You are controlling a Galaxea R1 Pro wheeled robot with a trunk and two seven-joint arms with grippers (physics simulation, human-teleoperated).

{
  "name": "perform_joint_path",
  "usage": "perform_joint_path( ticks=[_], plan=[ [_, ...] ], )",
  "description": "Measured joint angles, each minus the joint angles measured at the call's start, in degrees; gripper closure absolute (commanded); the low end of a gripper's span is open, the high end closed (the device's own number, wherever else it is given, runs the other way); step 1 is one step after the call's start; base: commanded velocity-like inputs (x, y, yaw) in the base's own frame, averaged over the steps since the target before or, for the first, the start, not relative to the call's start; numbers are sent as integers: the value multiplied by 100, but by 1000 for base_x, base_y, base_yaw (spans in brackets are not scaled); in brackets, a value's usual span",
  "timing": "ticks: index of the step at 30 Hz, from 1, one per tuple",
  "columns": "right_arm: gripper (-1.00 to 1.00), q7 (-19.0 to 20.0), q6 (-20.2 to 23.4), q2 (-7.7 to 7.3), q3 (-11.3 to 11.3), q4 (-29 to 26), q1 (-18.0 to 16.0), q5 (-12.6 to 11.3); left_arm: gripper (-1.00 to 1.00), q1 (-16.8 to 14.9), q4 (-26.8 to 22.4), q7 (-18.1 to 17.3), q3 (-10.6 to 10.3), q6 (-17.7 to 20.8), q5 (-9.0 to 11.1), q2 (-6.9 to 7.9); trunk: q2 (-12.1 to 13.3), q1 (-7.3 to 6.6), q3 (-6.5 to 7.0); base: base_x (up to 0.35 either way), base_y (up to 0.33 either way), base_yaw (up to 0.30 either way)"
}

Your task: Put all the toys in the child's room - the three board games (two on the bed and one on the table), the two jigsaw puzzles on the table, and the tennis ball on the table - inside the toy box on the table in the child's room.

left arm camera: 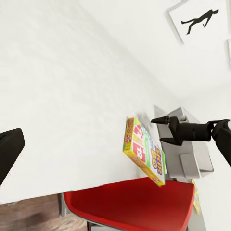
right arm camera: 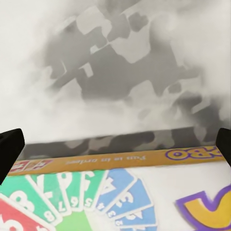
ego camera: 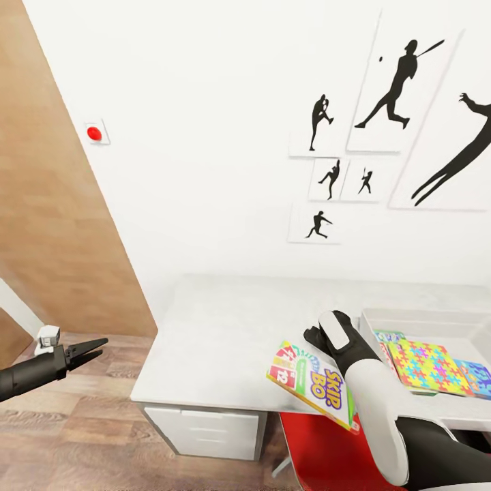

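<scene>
Where the table (ego camera: 225, 327) meets the white wall, the toy box (ego camera: 436, 322) (puzzles inside) is seen. The Skip-Bo box (ego camera: 315, 383) is beside the open right gripper (left arm camera: 166, 129); the left gripper (ego camera: 87, 351) is empty, slightly parted.

Child's bedroom: baseball silhouette prints (ego camera: 395, 88) on wall, desk (ego camera: 225, 341) (games, puzzles (ego camera: 426, 365) on it), red chair (ego camera: 317, 450).

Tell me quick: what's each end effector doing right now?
Left end effector: open, holding nothing, out beside the desk.
Right end effector: open beside the Skip-Bo box, above the desk edge.

My right forearm (ego camera: 372, 402) is glossy white with black joints; my left gripper (ego camera: 85, 352) has thin black fingers.
</scene>
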Motion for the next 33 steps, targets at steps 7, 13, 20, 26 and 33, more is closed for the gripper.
perform_joint_path(
  ticks=[7,13,20,26,33],
  plan=[
    [-100,0,0,0,15,0,0,0,-100,-4,0,-4,0,-87,-2,0,0,0,-66,0,0,0],
    [-100,0,0,-7,17,0,0,0,-100,-4,0,-4,0,-96,-3,0,0,0,-123,0,0,0],
    [-100,0,0,-5,21,0,0,0,-100,-6,0,-8,0,-96,-2,0,0,0,-189,0,0,0],
    [-100,0,0,-9,25,0,0,1,-100,-6,0,-10,0,-97,-2,0,0,0,-246,0,0,0],
    [-100,0,0,-6,25,0,0,0,-100,-5,0,-10,0,-97,-2,0,-1,0,-312,0,0,0]
  ],
)
